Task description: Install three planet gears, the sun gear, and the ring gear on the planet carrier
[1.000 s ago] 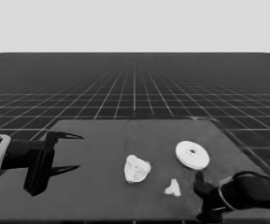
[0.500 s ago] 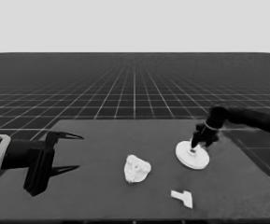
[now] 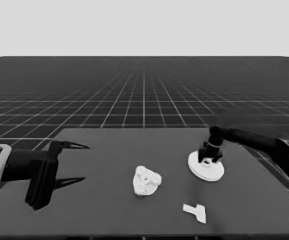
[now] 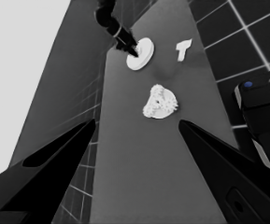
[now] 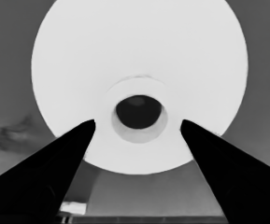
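Note:
The larger round part [image 3: 210, 174], thick with a raised hub and a hole [image 5: 139, 112], lies at the table's right. My right gripper [image 3: 209, 160] is down over it, open, with one finger on each side of the hub [image 5: 137, 123]. The smaller round part [image 3: 146, 181] lies mid-table, with small toothed gears [image 4: 161, 100] clustered on top that mostly cover it. My left gripper [image 3: 68, 163] waits open over the table's left end, nothing between its fingers [image 4: 137, 122]. Its wrist view also shows the larger round part [image 4: 143, 52] farther off.
A thin white T-shaped piece [image 3: 196, 212] lies near the front edge, right of the middle, also seen in the left wrist view as the thin piece [image 4: 183, 48]. Dark machinery with blue lights [image 4: 260, 116] stands past the table's edge.
My right arm has swung from the lower right corner to the larger round part and has settled over its hub. The thin white piece now lies a little nearer the front edge. The left arm stayed put.

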